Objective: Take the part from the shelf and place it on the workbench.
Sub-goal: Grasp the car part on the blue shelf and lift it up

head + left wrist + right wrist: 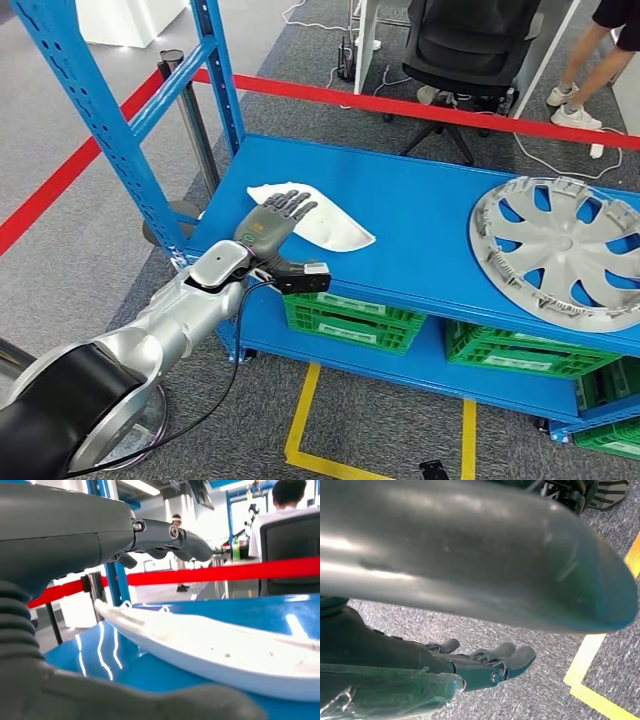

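Left hand (278, 216): fingers spread flat, holding nothing; above the white part's (332, 226) near end
Right hand (486, 665): fingers extended, empty; over carpet
Hubcap (558, 250): well apart

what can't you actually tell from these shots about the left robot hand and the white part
- Contact: in the head view the left robot hand covers the near end of the white part; whether it touches is unclear.
- Left wrist view: the fingers sit above the part with a gap, and the blurred thumb hides almost none of the near edge.
- Wheel cover: cut off by the head view's right edge.
- Right robot hand: hangs over carpet, partly hidden by a blurred grey shape.
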